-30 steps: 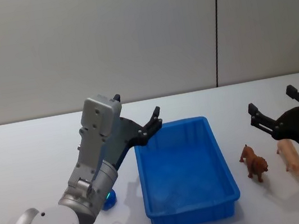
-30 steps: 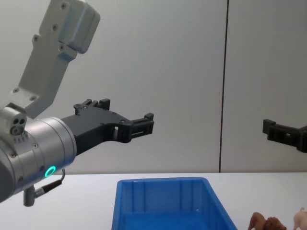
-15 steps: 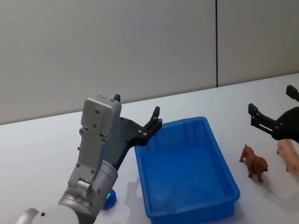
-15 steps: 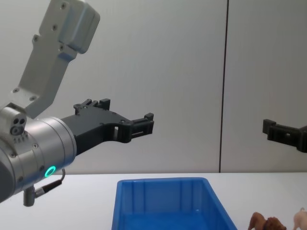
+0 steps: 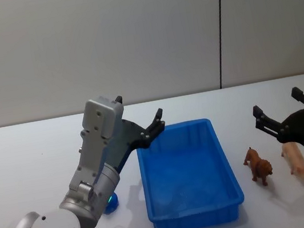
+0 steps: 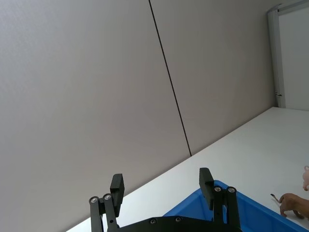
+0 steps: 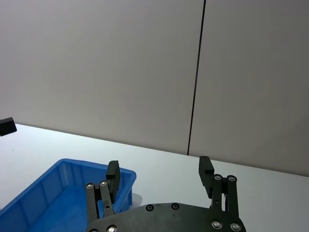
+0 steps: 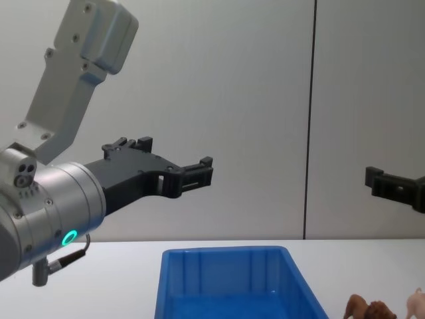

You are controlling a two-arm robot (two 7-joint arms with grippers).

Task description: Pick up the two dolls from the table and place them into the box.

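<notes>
- The white bench (image 5: pixel 21 163) carries the scene.
- The blue box (image 5: pixel 171 127) sits at its centre.
- My left hand (image 5: pixel 139 107) hangs raised at the box's far left corner, jaws spread wide, gripping nothing.
- My right hand (image 5: pixel 276 103) hovers right of the box, jaws equally wide, empty.
- The brown doll (image 5: pixel 258 165) stands on the bench just right of the box.
- The pink doll (image 5: pixel 295 159) stands beside it, farther right, below my right hand.
</notes>
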